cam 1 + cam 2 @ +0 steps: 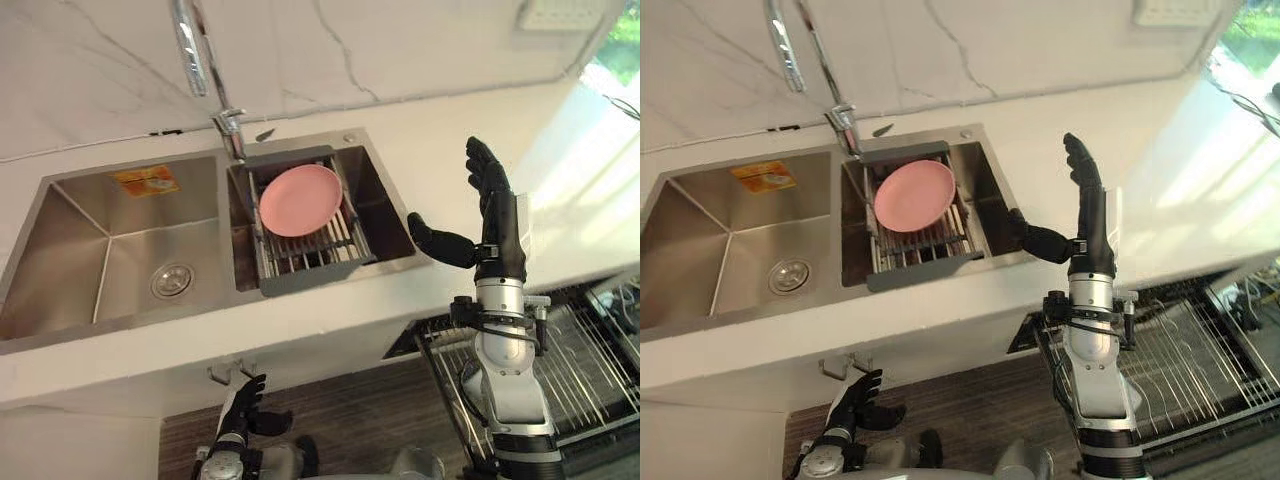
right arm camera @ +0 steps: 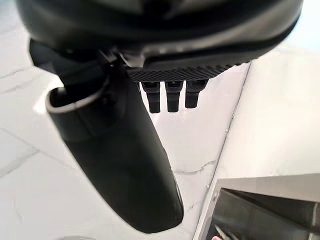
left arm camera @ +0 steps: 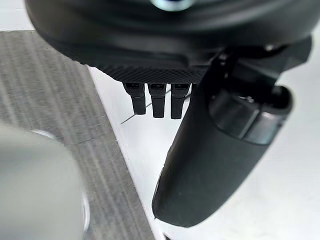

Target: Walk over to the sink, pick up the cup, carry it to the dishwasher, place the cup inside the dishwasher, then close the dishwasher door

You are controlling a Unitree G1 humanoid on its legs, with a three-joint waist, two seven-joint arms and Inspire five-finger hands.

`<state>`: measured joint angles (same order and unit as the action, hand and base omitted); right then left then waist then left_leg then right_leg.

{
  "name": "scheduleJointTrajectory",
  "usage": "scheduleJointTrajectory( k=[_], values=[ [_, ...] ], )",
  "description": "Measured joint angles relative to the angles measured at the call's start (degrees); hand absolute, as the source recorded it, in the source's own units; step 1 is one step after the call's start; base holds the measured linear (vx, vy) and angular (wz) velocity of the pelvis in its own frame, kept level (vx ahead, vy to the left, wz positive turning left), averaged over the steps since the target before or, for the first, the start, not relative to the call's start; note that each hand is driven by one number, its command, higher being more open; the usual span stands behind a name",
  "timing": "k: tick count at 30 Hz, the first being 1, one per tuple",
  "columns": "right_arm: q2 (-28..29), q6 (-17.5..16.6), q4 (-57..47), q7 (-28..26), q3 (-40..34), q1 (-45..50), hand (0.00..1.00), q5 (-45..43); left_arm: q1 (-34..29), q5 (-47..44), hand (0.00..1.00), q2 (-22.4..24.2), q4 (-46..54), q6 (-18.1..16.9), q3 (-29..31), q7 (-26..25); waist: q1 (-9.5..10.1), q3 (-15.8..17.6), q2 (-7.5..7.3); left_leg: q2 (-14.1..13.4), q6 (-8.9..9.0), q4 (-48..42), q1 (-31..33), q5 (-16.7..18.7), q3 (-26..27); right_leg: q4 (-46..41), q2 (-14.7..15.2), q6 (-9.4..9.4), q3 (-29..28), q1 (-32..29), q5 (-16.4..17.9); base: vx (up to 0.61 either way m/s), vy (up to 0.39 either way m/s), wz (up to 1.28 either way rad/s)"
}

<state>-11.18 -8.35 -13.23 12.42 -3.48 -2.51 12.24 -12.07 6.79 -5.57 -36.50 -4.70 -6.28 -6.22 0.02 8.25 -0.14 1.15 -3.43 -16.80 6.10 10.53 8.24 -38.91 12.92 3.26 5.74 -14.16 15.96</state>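
Where the cup is I cannot tell; the sink's (image 1: 60, 250) right basin holds a pink plate (image 1: 300, 200) on a drain rack (image 1: 310, 262). My right hand (image 1: 495, 215), fingers straight and thumb spread, hovers by that basin's right rim, nearer than my relaxed left hand (image 1: 245, 405).

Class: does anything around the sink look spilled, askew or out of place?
No spills. One oddity: an orange sticker clings to the back wall of the left basin. The pink plate rests on the rack.
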Motion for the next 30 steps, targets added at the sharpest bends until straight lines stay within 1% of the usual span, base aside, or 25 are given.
scheduleJointTrajectory(
  k=[1, 2, 3, 4, 5, 6, 8, 9, 11, 12, 15, 20, 21, 27, 30],
  values=[
    [-0.01, 0.00, 0.00, 0.00, 0.00, 0.00, 0.90, 0.04, -0.02, 0.00, 0.90, 0.01, 0.00, 0.00, -0.04, 0.00, -0.02, 0.00, 0.01, 0.00, 0.01, 0.03, -0.04, 0.00, -0.07, 0.20, -0.10, -0.02, -0.07, -0.04, 0.02, 0.24, -0.138, 0.81],
    [-0.54, 0.00, -0.19, 0.22, -0.28, 0.00, 0.90, 0.44, -0.50, 0.40, 0.90, -0.05, -0.04, 0.28, -1.06, 0.13, -0.15, -0.10, -0.28, 0.24, 0.52, 0.11, -0.67, -0.11, -2.16, 8.27, -2.90, 0.16, -1.76, -1.33, -1.12, 0.26, -0.198, 0.99],
    [-1.46, -0.05, -0.66, 0.30, -0.61, 0.17, 0.90, 0.46, 0.34, 1.49, 0.90, -0.45, -0.60, 0.41, -0.99, 0.09, -0.48, -0.26, -0.46, 0.91, 2.59, -0.53, -0.66, 1.01, -3.92, 13.75, -3.40, 1.30, -1.42, -0.77, -6.57, 0.21, -0.167, 1.03],
    [-1.78, 0.00, -0.64, 0.25, -0.66, 0.25, 0.90, 0.46, 0.39, 1.56, 0.90, -0.08, -0.57, 0.59, -0.89, 0.05, -0.37, -0.41, 0.07, 0.73, 2.79, -0.63, -0.62, 1.12, -4.24, 14.15, -3.63, 1.24, -0.92, -0.48, -6.60, 0.27, -0.177, 0.56],
    [-2.84, 0.10, -0.67, 0.03, -0.64, 0.73, 0.90, 0.46, -0.22, 2.03, 0.90, 0.97, 0.49, 0.41, -0.54, 0.04, 0.71, -1.00, 1.17, -1.19, 3.55, -0.52, -0.66, 1.55, -4.35, 16.29, -5.11, 0.62, 0.01, 0.96, -7.00, 0.23, -0.130, 0.11],
    [-3.18, 0.18, -0.72, -0.23, -0.71, 1.16, 0.90, 0.42, -1.22, 2.09, 0.90, 1.68, 0.44, 0.53, 0.07, -0.06, 0.79, -1.37, 1.76, -2.54, 4.21, 0.05, -1.22, 1.94, -4.38, 18.29, -6.33, 0.22, 1.03, 2.49, -7.28, 0.26, -0.151, 0.07],
    [-3.22, 0.19, -1.23, -0.29, -1.30, 1.31, 0.90, 0.39, -1.59, 2.21, 0.90, 1.74, 0.49, 0.54, 0.10, 0.21, 0.84, -1.45, 1.80, -3.60, 4.58, 1.76, -2.59, 1.97, -4.37, 20.20, -7.53, -0.24, 1.45, 3.92, -7.57, 0.14, -0.091, 0.02],
    [-3.14, 0.19, -1.62, -0.42, -1.48, 1.37, 0.90, 0.36, -1.61, 2.17, 0.90, 1.74, 0.45, 0.69, 0.11, 0.12, 0.75, -1.45, 1.80, -3.63, 4.86, 2.24, -2.88, 1.78, -4.35, 20.65, -7.60, -0.31, 1.45, 4.22, -7.64, 0.13, -0.059, 0.01],
    [-3.00, 0.18, -3.42, -1.04, -2.89, 2.78, 0.90, 0.28, -2.08, 1.50, 0.90, 1.82, 0.43, 1.35, -0.42, 1.39, 0.60, -1.79, 2.36, -3.61, 4.91, 3.61, -3.62, 1.19, -4.40, 23.66, -7.78, -0.20, 1.83, 5.98, -8.63, 0.10, -0.005, 0.05],
    [-3.00, 0.19, -3.44, -1.11, -3.03, 3.16, 0.90, 0.27, -2.12, 1.29, 0.90, 1.79, 0.44, 1.57, -0.51, 1.76, 0.58, -1.83, 2.43, -3.58, 4.90, 3.93, -3.96, 0.92, -4.40, 24.78, -7.83, -0.08, 1.94, 6.70, -9.08, 0.07, 0.032, 0.07],
    [-2.57, 0.19, -3.45, -2.06, -2.99, 4.02, 0.90, 0.17, -1.84, 1.12, 0.90, 1.46, 0.34, 2.96, -1.68, 3.16, 0.39, -1.90, 2.52, -3.13, 4.73, 4.69, -5.37, -0.11, -4.44, 30.88, -7.87, 0.39, 2.21, 10.84, -11.97, 0.03, 0.047, 0.04],
    [-2.08, 0.19, -3.45, -2.73, -2.98, 5.36, 0.90, 0.16, -1.61, 1.21, 0.90, 1.12, 0.00, 2.07, -2.68, 2.45, 0.47, -2.10, 2.49, -2.69, 4.38, 4.79, -5.73, -0.93, -4.51, 35.87, -7.90, 0.51, 2.01, 13.41, -15.05, -0.05, 0.028, -0.02],
    [-1.54, 0.19, -3.35, -3.34, -3.04, 6.73, 0.90, 0.13, -0.34, 1.21, 0.90, -0.02, -1.95, 0.72, -3.12, 2.28, 0.22, -2.82, 0.70, -2.92, 4.09, 12.31, -6.23, -4.87, -4.54, 40.34, -9.03, -0.59, 0.90, 12.04, -20.27, -0.03, 0.006, 0.00],
    [-1.12, 0.19, -3.35, -3.34, -3.03, 6.99, 0.90, 0.14, -0.29, 1.15, 0.90, 0.22, -2.57, 0.72, -2.53, 2.28, 0.19, -2.73, 0.85, -2.98, 4.10, 12.39, -6.65, -4.86, -3.90, 40.19, -9.07, -0.58, 0.39, 12.04, -20.28, 0.00, 0.000, -0.05],
    [1.16, 0.46, -3.20, -3.29, -3.39, 8.89, 0.90, 0.25, 0.17, 0.88, 0.90, 0.90, -4.48, 0.56, -0.31, 2.19, -0.03, -2.67, 0.98, -3.09, 4.10, 12.36, -7.26, -4.86, -2.82, 39.83, -9.17, -0.56, -0.63, 12.10, -20.26, -0.01, 0.004, -0.16]
  ],
)
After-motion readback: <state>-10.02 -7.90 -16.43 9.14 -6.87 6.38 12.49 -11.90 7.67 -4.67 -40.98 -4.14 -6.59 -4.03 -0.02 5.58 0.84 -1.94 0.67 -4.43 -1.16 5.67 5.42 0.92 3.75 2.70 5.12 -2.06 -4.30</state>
